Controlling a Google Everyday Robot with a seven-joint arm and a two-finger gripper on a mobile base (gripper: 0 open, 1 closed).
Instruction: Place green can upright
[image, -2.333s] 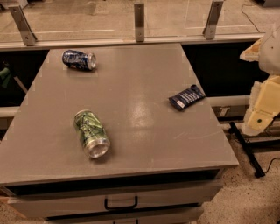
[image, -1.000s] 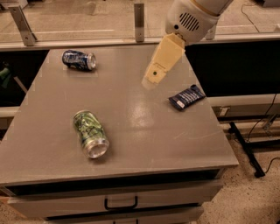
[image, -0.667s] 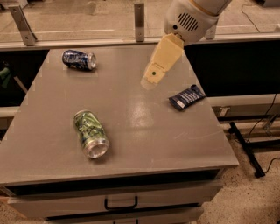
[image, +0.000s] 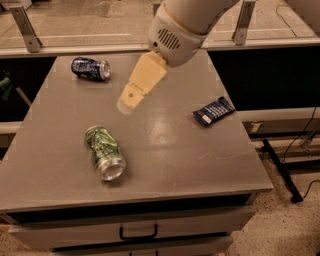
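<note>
The green can (image: 105, 152) is lying on its side on the grey tabletop, front-left area. It has a green and white patterned body that looks a bit dented, and its silver top faces the front edge. The gripper (image: 128, 103) hangs above the table, up and to the right of it, not touching.

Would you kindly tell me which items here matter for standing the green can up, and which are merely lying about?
For the job: green can, on its side near the front; gripper, above the table beyond it.
Lying about: dark blue can, back left; dark packet, right side.
</note>
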